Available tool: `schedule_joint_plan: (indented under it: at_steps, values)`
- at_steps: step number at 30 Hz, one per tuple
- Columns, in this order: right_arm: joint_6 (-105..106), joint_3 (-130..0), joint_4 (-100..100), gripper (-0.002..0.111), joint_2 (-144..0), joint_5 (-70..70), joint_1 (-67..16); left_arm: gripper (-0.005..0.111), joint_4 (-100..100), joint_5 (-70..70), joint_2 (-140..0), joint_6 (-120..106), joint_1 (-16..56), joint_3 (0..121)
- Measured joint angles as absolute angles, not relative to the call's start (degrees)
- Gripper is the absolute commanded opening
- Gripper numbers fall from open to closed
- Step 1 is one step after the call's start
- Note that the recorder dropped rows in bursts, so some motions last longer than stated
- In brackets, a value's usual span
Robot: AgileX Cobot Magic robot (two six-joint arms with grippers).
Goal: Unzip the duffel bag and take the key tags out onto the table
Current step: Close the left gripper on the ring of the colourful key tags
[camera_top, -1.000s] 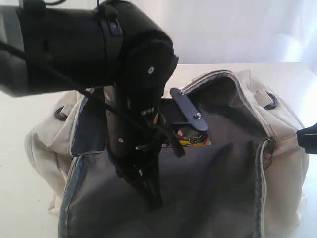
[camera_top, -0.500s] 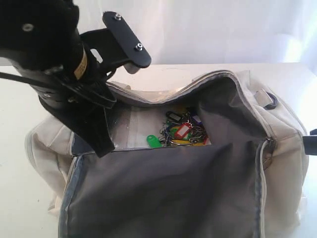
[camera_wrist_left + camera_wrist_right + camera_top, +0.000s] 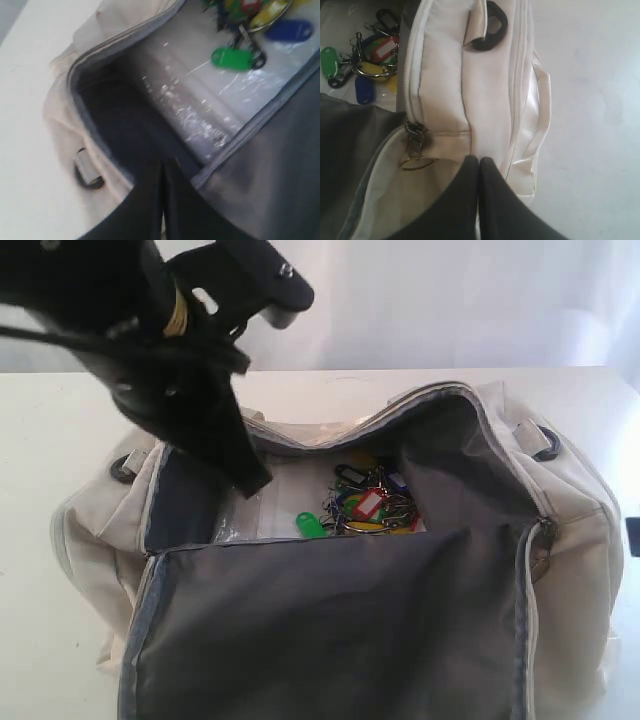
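The cream duffel bag (image 3: 575, 505) lies unzipped on the white table (image 3: 45, 430), its dark grey flap folded toward the front. Inside, on a clear plastic sheet (image 3: 200, 107), rests the bunch of key tags (image 3: 364, 506), green, blue, red and yellow (image 3: 239, 56) (image 3: 366, 64). My left gripper (image 3: 250, 478) hangs shut and empty over the bag's left end, above the opening (image 3: 162, 164). Also shut and empty, my right gripper (image 3: 479, 161) sits beside the bag's right end, near the zipper pull and its ring (image 3: 415, 161). Only a dark sliver of it shows at the exterior view's right edge.
Black strap rings sit at both ends of the bag (image 3: 546, 447) (image 3: 88, 174). A pale webbing handle (image 3: 542, 107) hangs on the bag's outer side. White table (image 3: 592, 100) stretches beyond the right end.
My left arm has lifted out of the bag and swung up and to the left, uncovering the key tags. The right gripper has barely moved, still nearly out of the exterior view.
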State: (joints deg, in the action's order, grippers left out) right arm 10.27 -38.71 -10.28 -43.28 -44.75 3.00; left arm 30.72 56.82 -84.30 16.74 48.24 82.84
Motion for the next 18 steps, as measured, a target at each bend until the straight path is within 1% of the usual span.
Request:
schedule_joint_plan:
  at_steps: [4, 7, 12, 16, 18]
  values:
    - [10.39, -38.71, -10.28, 0.000, -41.06, -44.75, 3.00, 0.000, 11.79, 55.99, -90.79, 7.17, 41.28, 92.13]
    - [10.39, -38.71, -10.28, 0.000, -40.53, -44.54, 3.00, 0.000, 3.74, 56.75, -97.64, 3.59, 37.77, 99.20]
    - [10.39, -38.71, -10.32, 0.000, -40.53, -44.76, 3.00, 0.000, -1.33, 56.99, -107.81, 2.46, 36.75, 107.73]
    - [10.39, -38.71, -10.95, 0.000, -40.53, -45.02, 3.00, 0.001, -3.55, 55.81, -115.11, 3.11, 36.75, 110.14]
    - [10.39, -38.71, -11.59, 0.000, -40.53, -45.02, 3.00, 0.008, -3.55, 54.38, -117.58, 4.69, 36.75, 110.25]
